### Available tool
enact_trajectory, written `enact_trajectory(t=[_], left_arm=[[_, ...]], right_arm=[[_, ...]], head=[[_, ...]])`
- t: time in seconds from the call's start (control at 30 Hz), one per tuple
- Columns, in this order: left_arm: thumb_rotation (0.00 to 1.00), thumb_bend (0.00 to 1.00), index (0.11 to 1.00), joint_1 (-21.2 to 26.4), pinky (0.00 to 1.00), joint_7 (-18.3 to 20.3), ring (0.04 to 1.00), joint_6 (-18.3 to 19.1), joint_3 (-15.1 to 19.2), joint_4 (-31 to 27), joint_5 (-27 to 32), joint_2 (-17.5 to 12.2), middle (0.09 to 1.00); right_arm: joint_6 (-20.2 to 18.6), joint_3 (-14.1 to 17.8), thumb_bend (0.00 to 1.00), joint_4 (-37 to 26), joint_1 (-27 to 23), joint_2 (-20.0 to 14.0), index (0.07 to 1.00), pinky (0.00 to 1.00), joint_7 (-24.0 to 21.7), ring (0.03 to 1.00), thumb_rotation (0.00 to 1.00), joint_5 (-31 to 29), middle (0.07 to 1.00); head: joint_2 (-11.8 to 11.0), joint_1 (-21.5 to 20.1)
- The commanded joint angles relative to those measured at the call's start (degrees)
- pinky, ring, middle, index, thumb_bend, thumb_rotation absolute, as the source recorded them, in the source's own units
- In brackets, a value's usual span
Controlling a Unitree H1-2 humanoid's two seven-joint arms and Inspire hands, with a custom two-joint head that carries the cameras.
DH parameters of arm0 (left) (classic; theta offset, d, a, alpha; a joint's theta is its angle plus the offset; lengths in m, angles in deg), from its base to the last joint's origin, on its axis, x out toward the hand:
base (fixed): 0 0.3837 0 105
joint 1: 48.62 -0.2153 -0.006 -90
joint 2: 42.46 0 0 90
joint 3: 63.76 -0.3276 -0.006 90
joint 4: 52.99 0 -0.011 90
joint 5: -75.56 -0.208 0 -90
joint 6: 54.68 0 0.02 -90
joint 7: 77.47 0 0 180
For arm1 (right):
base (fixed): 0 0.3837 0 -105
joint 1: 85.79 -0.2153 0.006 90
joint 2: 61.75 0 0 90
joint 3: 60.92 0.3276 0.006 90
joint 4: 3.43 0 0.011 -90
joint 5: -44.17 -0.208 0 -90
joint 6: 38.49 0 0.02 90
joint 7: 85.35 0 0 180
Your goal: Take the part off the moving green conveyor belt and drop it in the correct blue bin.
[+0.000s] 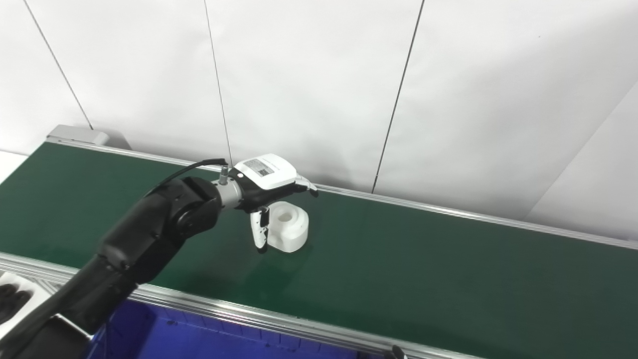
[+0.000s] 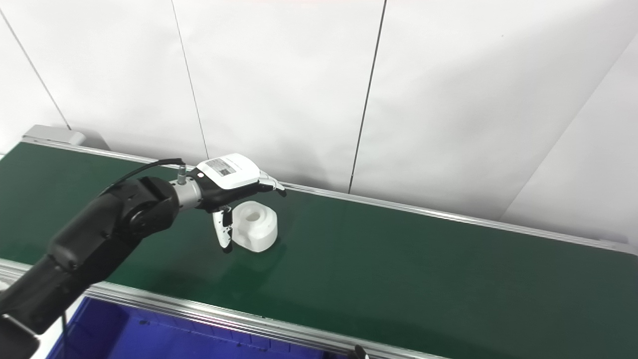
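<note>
White cylindrical part (image 1: 287, 226) with central bore, resting on green conveyor belt (image 1: 423, 264), left of belt centre. Left hand (image 1: 264, 187) poised directly over part, palm down, white back plate up. Thumb (image 1: 259, 229) hanging at part's left side, just beside or touching; contact unclear. Fingers (image 2: 271, 183) extended past part's far edge, spread, not closed around it. Part not lifted. Blue bin (image 2: 164, 334) at near edge, below belt rail. Right hand barely in view at bottom edge.
</note>
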Motion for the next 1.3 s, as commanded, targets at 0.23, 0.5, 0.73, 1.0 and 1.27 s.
enact_trajectory(t=[0.23,0.5,0.73,1.0,1.27], left_arm=[[0.16,1.0,0.928,0.1,0.76,-2.7,0.867,9.2,1.1,1.0,0.6,6.4,0.902],[0.17,1.0,0.928,-0.9,0.72,-5.7,0.845,11.8,-0.4,3.3,0.0,9.9,0.908],[0.08,0.95,0.831,-0.6,0.69,-8.7,0.806,12.8,-4.1,5.1,-5.1,10.6,0.865],[0.0,0.53,0.515,1.0,0.37,-17.5,0.446,10.1,-7.3,8.1,-10.4,10.5,0.582],[0.0,0.5,0.498,2.0,0.3,-16.2,0.402,11.0,-7.6,6.5,-10.6,11.0,0.513]], right_arm=[[2.6,-0.2,0.93,-2.5,0.5,1.1,0.981,0.86,-0.8,0.899,1.0,0.6,0.939],[2.6,-0.3,0.93,-3.0,0.8,1.5,0.978,0.85,-0.9,0.895,1.0,0.4,0.933],[2.6,-0.1,0.94,-3.7,1.3,1.8,0.973,0.84,-1.3,0.886,1.0,0.5,0.929],[2.6,0.2,0.94,-4.3,1.9,1.8,0.979,0.83,-2.0,0.886,1.0,0.4,0.932],[2.6,0.4,0.94,-4.4,2.1,1.9,0.976,0.82,-2.1,0.88,1.0,0.9,0.924]], head=[[0.4,-0.7],[0.8,-1.3],[1.2,-1.6],[1.6,-1.7],[1.8,-1.7]])
